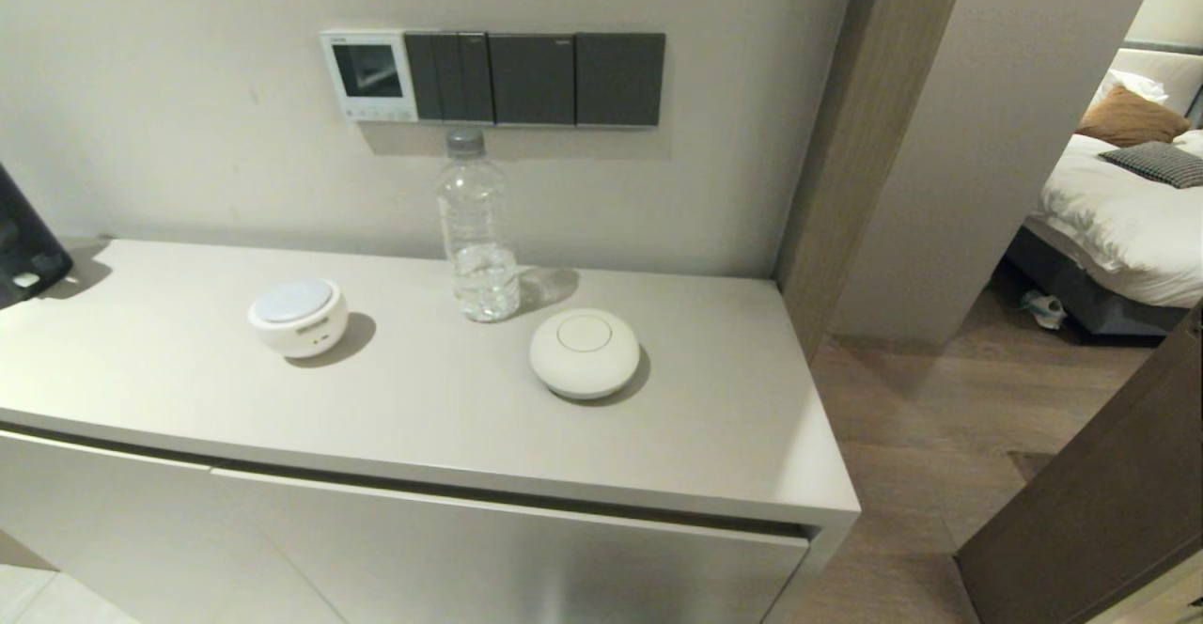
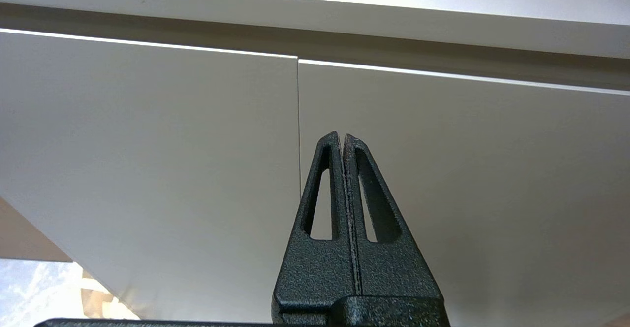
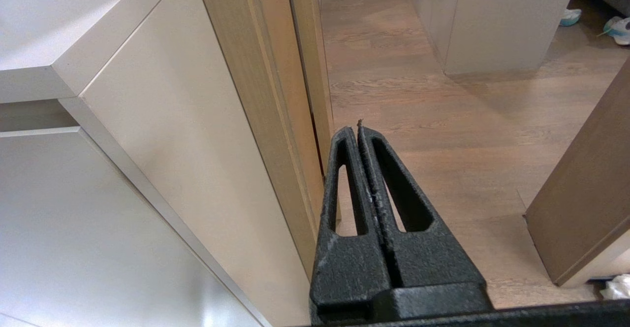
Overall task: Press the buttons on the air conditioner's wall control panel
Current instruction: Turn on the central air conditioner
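Observation:
The air conditioner's wall control panel [image 1: 368, 75] is a small white square with a dark screen, on the wall above the cabinet, left of the dark grey switch plates [image 1: 536, 79]. Its buttons [image 1: 376, 114] are a row of tiny pale keys along its bottom edge. Neither arm shows in the head view. My left gripper [image 2: 342, 136] is shut and empty, low in front of the cabinet doors [image 2: 147, 145]. My right gripper [image 3: 355, 128] is shut and empty, low beside the cabinet's right side [image 3: 187, 159], over the wooden floor.
On the cabinet top [image 1: 423, 417] stand a clear water bottle [image 1: 477, 229] right below the switches, a white round device [image 1: 298, 316] and a white puck [image 1: 585, 353]. A dark object [image 1: 23, 234] sits at the left edge. A wooden door frame [image 1: 836, 135] stands right.

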